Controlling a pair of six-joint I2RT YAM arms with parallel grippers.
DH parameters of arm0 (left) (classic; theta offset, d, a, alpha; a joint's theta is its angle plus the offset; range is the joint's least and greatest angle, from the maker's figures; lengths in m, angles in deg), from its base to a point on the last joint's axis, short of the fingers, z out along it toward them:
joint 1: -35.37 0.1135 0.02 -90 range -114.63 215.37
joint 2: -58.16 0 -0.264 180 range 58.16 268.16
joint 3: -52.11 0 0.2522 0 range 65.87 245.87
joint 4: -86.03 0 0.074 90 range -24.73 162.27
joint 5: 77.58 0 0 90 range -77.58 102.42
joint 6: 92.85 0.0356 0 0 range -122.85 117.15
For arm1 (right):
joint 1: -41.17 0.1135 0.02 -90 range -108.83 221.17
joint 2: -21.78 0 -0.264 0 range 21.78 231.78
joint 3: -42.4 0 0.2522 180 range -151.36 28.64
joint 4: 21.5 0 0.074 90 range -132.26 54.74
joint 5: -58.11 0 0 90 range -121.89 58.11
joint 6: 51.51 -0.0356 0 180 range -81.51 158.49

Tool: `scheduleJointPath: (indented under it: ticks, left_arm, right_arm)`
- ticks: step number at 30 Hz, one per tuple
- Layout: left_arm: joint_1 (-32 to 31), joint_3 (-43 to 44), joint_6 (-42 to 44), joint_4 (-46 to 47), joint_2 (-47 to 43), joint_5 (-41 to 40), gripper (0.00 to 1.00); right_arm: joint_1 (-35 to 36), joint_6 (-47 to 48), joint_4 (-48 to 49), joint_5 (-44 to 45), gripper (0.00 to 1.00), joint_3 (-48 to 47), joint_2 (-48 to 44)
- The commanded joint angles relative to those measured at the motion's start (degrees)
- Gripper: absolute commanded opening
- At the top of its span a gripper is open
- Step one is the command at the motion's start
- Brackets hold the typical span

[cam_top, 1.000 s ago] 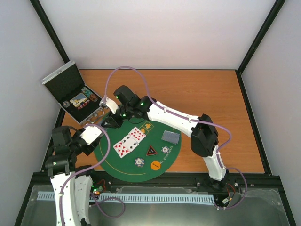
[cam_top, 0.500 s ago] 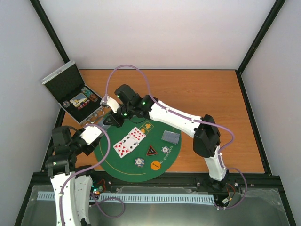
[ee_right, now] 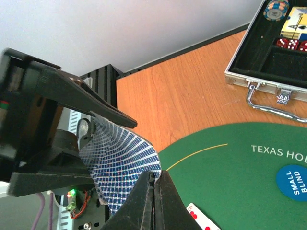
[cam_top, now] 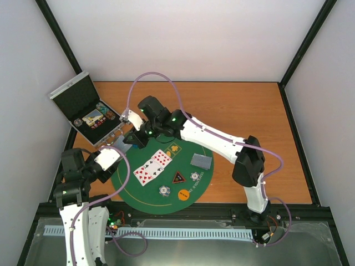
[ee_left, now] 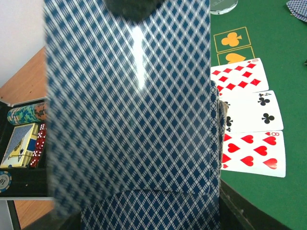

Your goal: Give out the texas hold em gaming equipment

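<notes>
Deck [ee_left: 144, 213]: blue-backed, clamped in the left gripper [cam_top: 117, 151], over the mat's far-left edge. Top card [ee_right: 125, 160] is bowed up off the deck. Right gripper [ee_right: 154, 181] is clenched on its free edge, jaws fully together.

On the mat [cam_top: 138, 194]:
- Face-up cards [cam_top: 151, 166]: overlapping row left of centre, ten of diamonds, four of clubs, eight of hearts.
- Face-down cards [cam_top: 201, 160]: right side, well apart from the row. Can't tell how many.
- Black triangle [cam_top: 178, 178]: front of centre.
- Chip [cam_top: 194, 176] just right of the triangle, second chip [cam_top: 164, 190] to its near left.
- Orange disc [cam_top: 184, 194]: at the front edge.
- Blue disc [ee_right: 292, 179]: marked "small blind", on the side toward the case.
- Clear disc [ee_left: 223, 5]: just beyond the printed club square.

Case [cam_top: 89, 116]: open at the far-left corner of the table [cam_top: 249, 111], beside the mat. It holds a chip stack [ee_left: 26, 114], a card box [ee_left: 19, 143] and red dice [ee_left: 38, 143].
</notes>
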Motion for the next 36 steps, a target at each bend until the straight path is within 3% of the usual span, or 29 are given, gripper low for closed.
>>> scheduleJointPath:
  ticks: [1,8,16,18,21,26,27,31,33,36]
  left_arm:
    - [-0.05,0.76,1.06,1.00,-0.28,1.64,0.51]
    - [-0.05,0.72,1.06,1.06,-0.38,1.65,0.51]
    - [-0.05,0.74,1.09,1.00,-0.48,1.67,0.51]
    - [-0.05,0.76,1.11,1.02,-0.51,1.72,0.51]
    - [-0.05,0.72,1.22,1.05,-0.52,1.73,0.51]
    - [-0.05,0.75,1.34,0.99,-0.20,1.83,0.51]
    - [-0.05,0.75,1.35,0.94,-0.06,1.90,0.51]
    - [-0.05,0.62,1.08,1.07,-0.21,1.65,0.51]
    - [-0.01,0.66,1.00,1.08,-0.25,1.60,0.51]
    - [-0.05,0.74,0.97,1.01,-0.27,1.64,0.51]
  right_arm:
    - [-1.17,-1.19,1.52,-1.22,0.03,0.34,-4.63]
    - [-3.84,-6.70,7.39,-4.73,0.03,5.41,-9.54]
    - [-12.62,-10.37,7.87,2.72,0.03,15.43,-16.88]
    - [-15.14,-9.82,7.55,8.63,0.03,19.51,-19.07]
    - [-15.96,-4.22,3.75,17.85,0.03,23.50,-20.42]
    - [-16.09,14.22,-3.00,26.92,0.03,26.57,-19.59]
    - [-17.59,8.38,-2.78,29.79,0.03,25.86,-18.69]
    - [-19.47,-13.30,4.24,23.34,0.03,30.70,-17.78]
    - [-19.37,-25.85,15.06,20.45,0.03,37.85,-19.16]
    - [-17.25,-45.40,32.74,23.70,0.03,50.60,-22.62]
